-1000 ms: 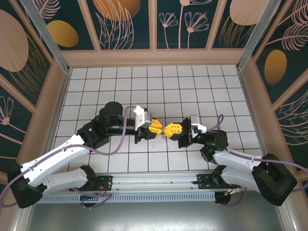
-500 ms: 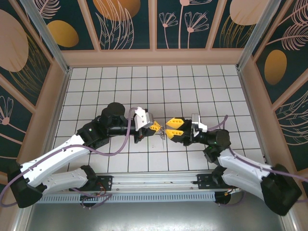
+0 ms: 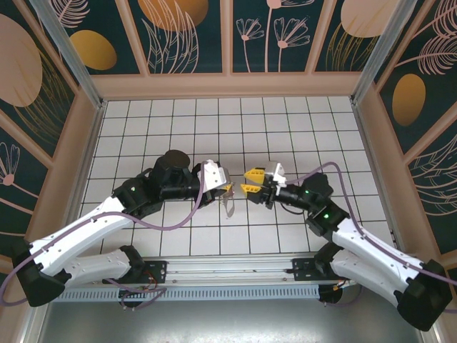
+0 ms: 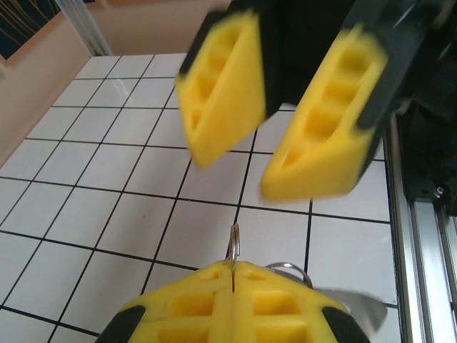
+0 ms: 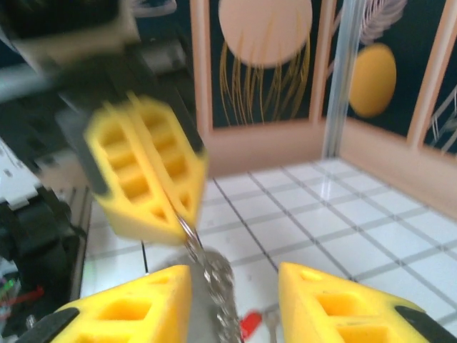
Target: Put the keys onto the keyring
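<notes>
My left gripper [image 3: 228, 188] is shut on a thin silver ring of the keyring [image 4: 233, 246], which stands up out of the closed yellow fingers. The rest of the keyring [image 3: 230, 205] dangles below them, above the tiles. My right gripper [image 3: 248, 181] faces the left one from the right, open, with nothing between its fingers [image 4: 328, 128]. In the right wrist view the keyring [image 5: 214, 275] hangs blurred from the left gripper's fingers [image 5: 143, 168], between my own open right gripper [image 5: 234, 275]. A key [image 5: 250, 323] with a red head hangs with the keyring.
The white tiled floor [image 3: 285, 128] is walled in by tan boards [image 3: 228, 84] at the back and both sides. A metal rail [image 3: 228, 275] runs along the near edge by the arm bases.
The right gripper has opened and shifted slightly farther from the bases. The left gripper has closed fully on the ring and shifted a little left and farther from the bases.
</notes>
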